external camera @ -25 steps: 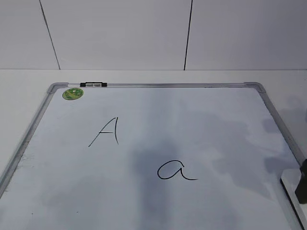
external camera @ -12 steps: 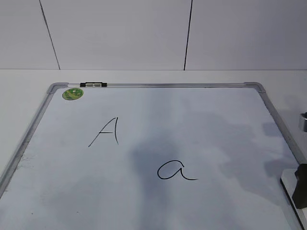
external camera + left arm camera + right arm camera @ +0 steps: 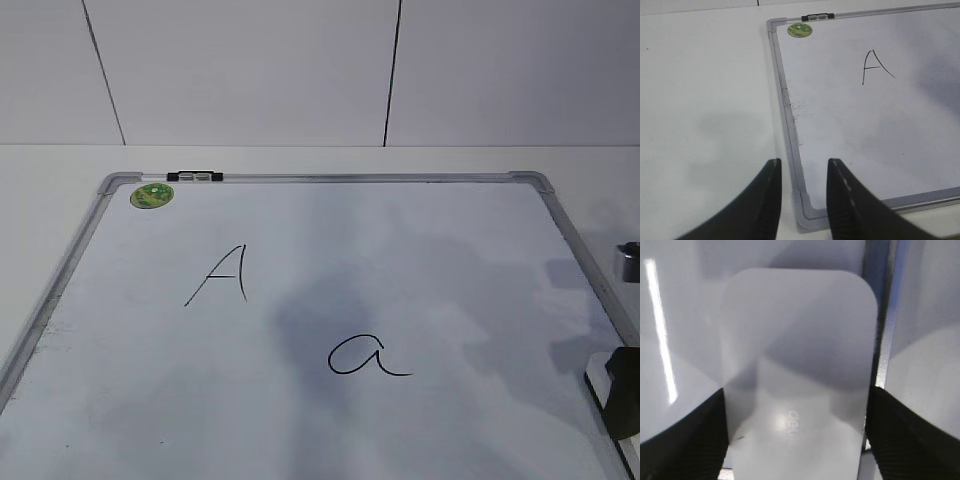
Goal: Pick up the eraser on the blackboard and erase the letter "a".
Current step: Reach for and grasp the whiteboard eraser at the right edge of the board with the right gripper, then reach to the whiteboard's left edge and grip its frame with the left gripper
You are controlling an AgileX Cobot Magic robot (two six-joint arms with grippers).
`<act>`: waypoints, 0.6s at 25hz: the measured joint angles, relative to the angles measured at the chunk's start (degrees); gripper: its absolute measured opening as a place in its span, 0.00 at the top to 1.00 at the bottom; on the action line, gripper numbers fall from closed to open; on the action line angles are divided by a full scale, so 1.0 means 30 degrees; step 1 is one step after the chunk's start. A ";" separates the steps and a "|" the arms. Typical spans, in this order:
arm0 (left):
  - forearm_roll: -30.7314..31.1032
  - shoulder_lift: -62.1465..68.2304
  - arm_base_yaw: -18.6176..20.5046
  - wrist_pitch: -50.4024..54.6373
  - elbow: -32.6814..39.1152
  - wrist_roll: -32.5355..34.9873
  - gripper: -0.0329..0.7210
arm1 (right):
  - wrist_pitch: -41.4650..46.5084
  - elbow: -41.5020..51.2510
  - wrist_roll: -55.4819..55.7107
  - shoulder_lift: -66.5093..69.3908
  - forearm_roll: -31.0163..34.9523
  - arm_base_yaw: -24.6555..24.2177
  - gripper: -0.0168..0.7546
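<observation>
- Right gripper (image 3: 797, 435): its two black fingers (image 3: 682, 440) stand wide apart, one on each long side of the eraser (image 3: 800, 355). Each finger lies close against an eraser edge, but whether the pads press the plastic cannot be told.
- Eraser: a white block with rounded corners and a faint grey mark on top, lying flat and filling the middle of the right wrist view. It sits on the board surface just beside the frame rail at the board's right edge.
- In the exterior view, only a sliver of the eraser (image 3: 595, 372) shows at the lower right, with a dark finger of the right gripper (image 3: 622, 392) just beside it.
- Left gripper (image 3: 802, 197): the jaws are open with a clear gap and hold nothing. They hang over the near left corner of the blackboard (image 3: 785, 100), one finger over the table (image 3: 705, 100) and the other over the frame corner.
- Letter "a" (image 3: 368, 356): a cursive loop with a short tail, whole, on the lower middle of the blackboard (image 3: 330, 178), well apart from the eraser.
- Capital "A" (image 3: 222, 274): up and to the left of the small letter.
- Green sticker (image 3: 152, 195) and a black-and-silver clip (image 3: 195, 177): at the far left corner, the clip on the top rail.
- Table (image 3: 60, 165): white, bearing the board.
</observation>
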 joint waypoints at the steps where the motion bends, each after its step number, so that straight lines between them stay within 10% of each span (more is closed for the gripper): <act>1: 0.0000 0.0000 0.0000 0.0000 0.0000 0.0000 0.65 | -0.0039 0.0000 0.0000 0.0040 0.0000 0.0000 0.15; 15: 0.0000 0.0000 0.0000 0.0000 0.0000 0.0000 0.65 | -0.0039 -0.0043 0.0000 0.0153 0.0000 0.0000 0.22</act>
